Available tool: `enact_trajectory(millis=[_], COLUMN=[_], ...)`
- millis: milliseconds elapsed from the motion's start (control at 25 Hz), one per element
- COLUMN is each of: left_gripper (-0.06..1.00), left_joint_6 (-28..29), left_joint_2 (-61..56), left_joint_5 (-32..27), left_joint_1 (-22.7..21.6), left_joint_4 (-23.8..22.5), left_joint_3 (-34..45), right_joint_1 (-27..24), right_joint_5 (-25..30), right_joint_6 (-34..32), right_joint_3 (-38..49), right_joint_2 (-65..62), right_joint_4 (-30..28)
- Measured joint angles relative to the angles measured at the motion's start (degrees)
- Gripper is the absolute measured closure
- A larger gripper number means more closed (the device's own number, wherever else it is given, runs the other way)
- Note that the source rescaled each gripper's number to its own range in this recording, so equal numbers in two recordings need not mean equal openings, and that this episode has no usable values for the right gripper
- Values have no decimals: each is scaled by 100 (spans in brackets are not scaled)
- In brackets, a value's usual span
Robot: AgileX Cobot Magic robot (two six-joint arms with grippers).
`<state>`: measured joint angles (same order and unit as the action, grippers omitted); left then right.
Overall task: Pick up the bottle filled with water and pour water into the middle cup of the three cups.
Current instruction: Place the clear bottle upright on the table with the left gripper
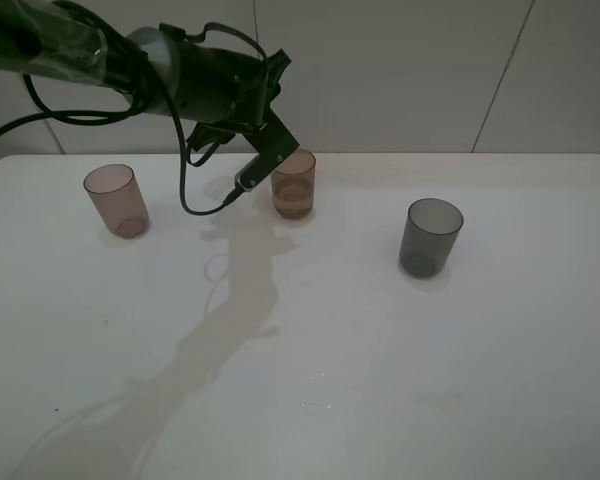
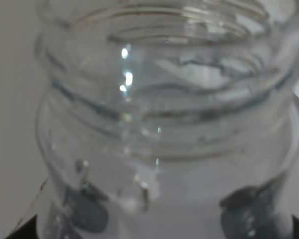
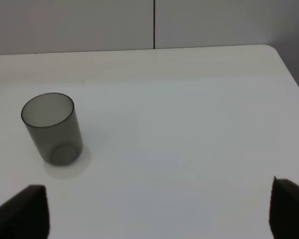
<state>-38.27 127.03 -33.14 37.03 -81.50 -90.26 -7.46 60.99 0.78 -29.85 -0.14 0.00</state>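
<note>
In the left part of the frame a smoky dark-grey cup [image 3: 52, 128] stands upright on the white bench [image 3: 189, 129], and its round bottom shows through the translucent wall. The right tool [image 3: 154, 211] shows only as two dark fingertips [image 3: 21, 211], one in each lower corner of the frame, set wide apart and not touching the cup. Along the upper edge of the frame a pale wall [image 3: 70, 25] rises behind the bench, cut by one dark vertical seam [image 3: 154, 22], and the bench has a rounded corner at the upper right.
</note>
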Motion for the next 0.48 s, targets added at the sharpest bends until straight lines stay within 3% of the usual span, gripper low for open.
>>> enact_trajectory(millis=[360, 480], left_gripper=[94, 94], left_joint_6=[8, 111], left_joint_2=[-52, -224], left_joint_5=[5, 34], left_joint_1=[0, 0], left_joint_4=[117, 601], left_joint_3=[0, 0], right_joint_1=[0, 0], right_joint_5=[0, 0], right_joint_6=[0, 0], right_joint_3=[0, 0], right_joint_2=[0, 0], right_joint_4=[0, 0])
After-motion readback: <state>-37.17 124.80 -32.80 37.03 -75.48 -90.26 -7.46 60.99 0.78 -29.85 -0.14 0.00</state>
